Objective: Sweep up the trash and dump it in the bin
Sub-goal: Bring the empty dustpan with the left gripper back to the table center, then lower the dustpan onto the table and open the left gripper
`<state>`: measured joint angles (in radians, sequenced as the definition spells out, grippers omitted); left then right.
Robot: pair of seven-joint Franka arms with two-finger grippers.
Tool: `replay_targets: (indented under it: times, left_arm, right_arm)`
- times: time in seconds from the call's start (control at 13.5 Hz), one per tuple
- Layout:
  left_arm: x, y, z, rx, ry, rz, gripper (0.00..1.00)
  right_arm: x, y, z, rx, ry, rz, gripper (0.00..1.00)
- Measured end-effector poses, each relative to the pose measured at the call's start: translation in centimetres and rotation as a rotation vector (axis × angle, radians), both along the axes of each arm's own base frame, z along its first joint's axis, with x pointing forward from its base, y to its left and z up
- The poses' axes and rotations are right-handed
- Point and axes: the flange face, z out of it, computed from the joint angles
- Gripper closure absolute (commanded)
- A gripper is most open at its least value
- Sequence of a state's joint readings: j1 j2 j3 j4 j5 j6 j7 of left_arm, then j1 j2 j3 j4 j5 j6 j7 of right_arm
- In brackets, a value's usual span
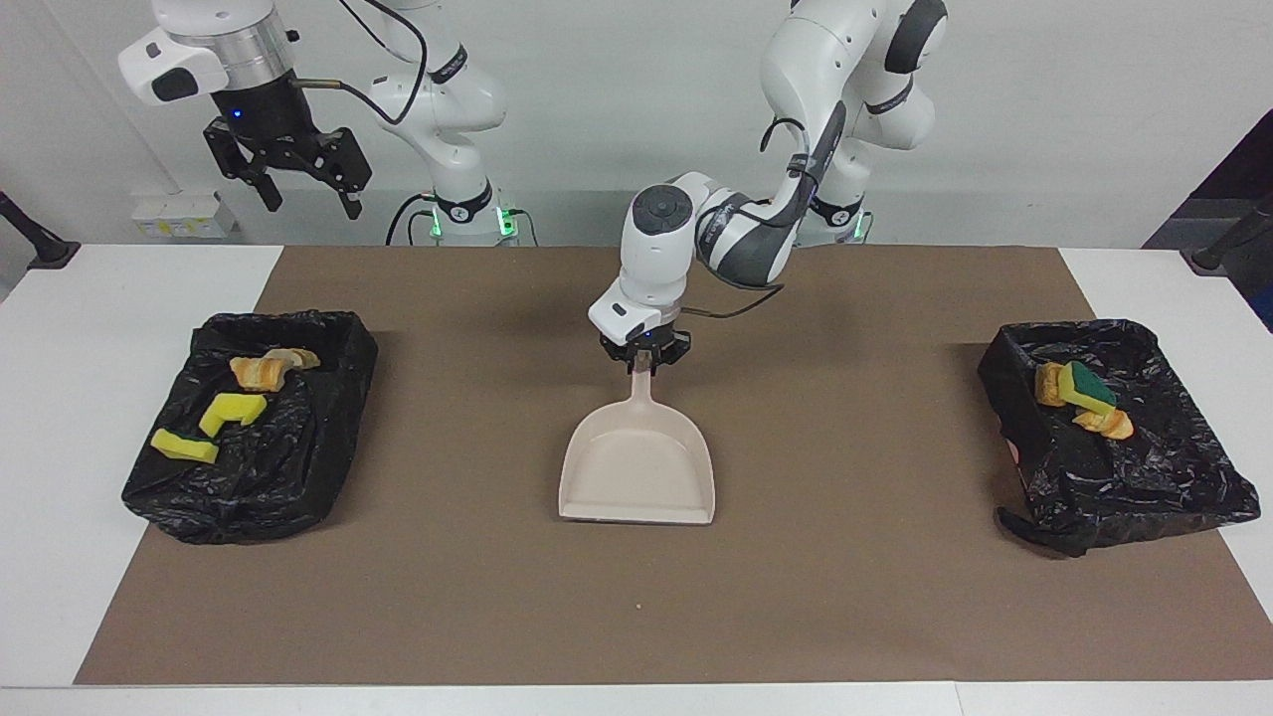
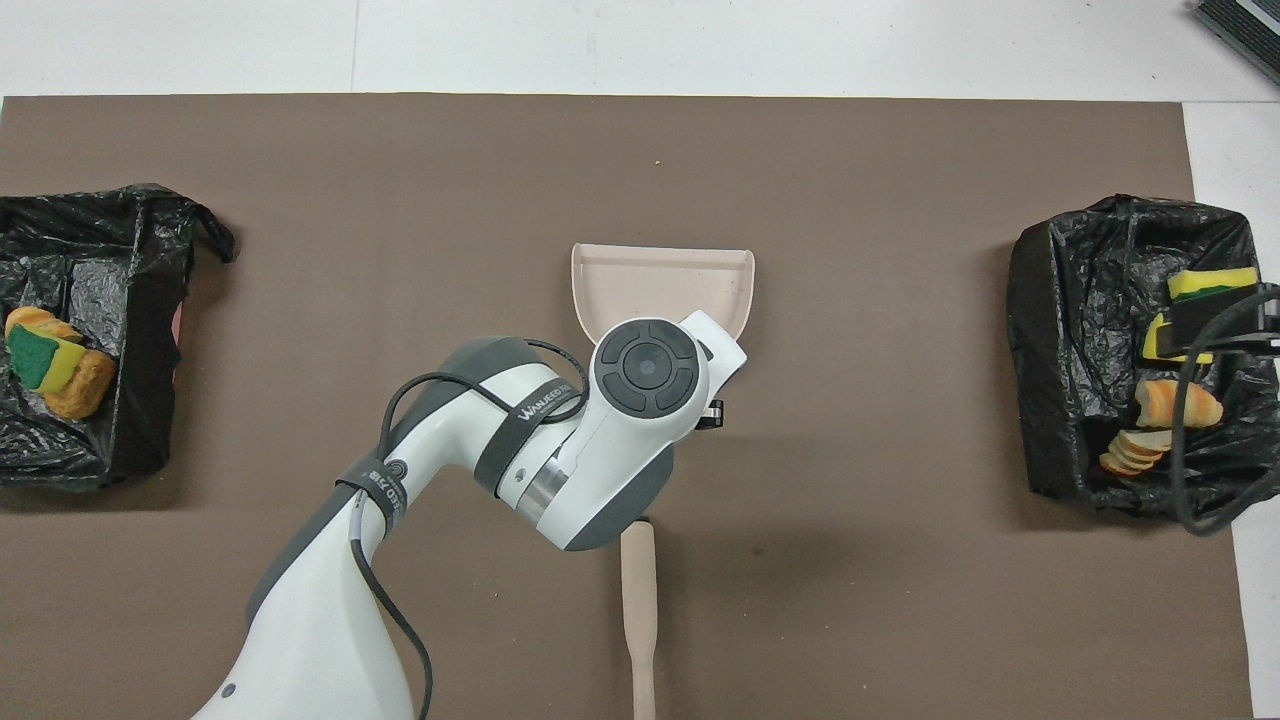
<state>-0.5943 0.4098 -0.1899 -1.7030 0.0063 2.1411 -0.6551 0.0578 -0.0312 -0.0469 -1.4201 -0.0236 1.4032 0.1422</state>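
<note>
The beige dustpan [image 1: 636,467] [image 2: 660,285] lies on the brown mat at mid-table, mouth away from the robots. My left gripper [image 1: 643,360] is at the top end of its handle. The trash sits in two black-lined bins. The bin [image 1: 249,497] at the right arm's end holds bread pieces [image 1: 261,370] and yellow sponges [image 1: 234,410]. The bin [image 1: 1144,487] at the left arm's end holds bread and a green-faced sponge [image 1: 1084,388]. My right gripper [image 1: 288,164] hangs open and empty, high over the right arm's bin.
The beige brush [image 2: 638,620] lies on the mat nearer to the robots than the dustpan, its bristle end under the left arm. The brown mat [image 1: 895,597] covers most of the white table.
</note>
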Motion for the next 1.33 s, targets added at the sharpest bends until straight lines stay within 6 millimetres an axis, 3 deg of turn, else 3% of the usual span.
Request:
replay_targets:
  times: [0.22,0.44,0.67,0.89,1.04,1.33]
  left_arm:
    - [1.0,1.1,1.6,-0.009,-0.026,0.028,0.00]
    - [4.4,5.9,5.8,-0.021,-0.079,0.111,0.00]
    - [7.3,12.2,10.0,0.001,-0.122,0.117,0.00]
    - [9.1,22.0,14.1,0.059,-0.084,0.040,0.00]
    - [9.7,27.4,16.0,0.076,-0.067,0.019,0.00]
    - [8.8,33.3,18.9,0.095,-0.030,-0.023,0.00]
  right_arm:
    - [0.0,0.0,0.0,0.000,0.000,0.000,0.00]
    - [0.0,0.0,0.0,0.000,0.000,0.000,0.00]
    - [0.0,0.0,0.0,0.000,0.000,0.000,0.00]
    - [0.0,0.0,0.0,0.000,0.000,0.000,0.00]
    - [0.0,0.0,0.0,0.000,0.001,0.000,0.00]
    - [0.0,0.0,0.0,0.000,0.003,0.000,0.00]
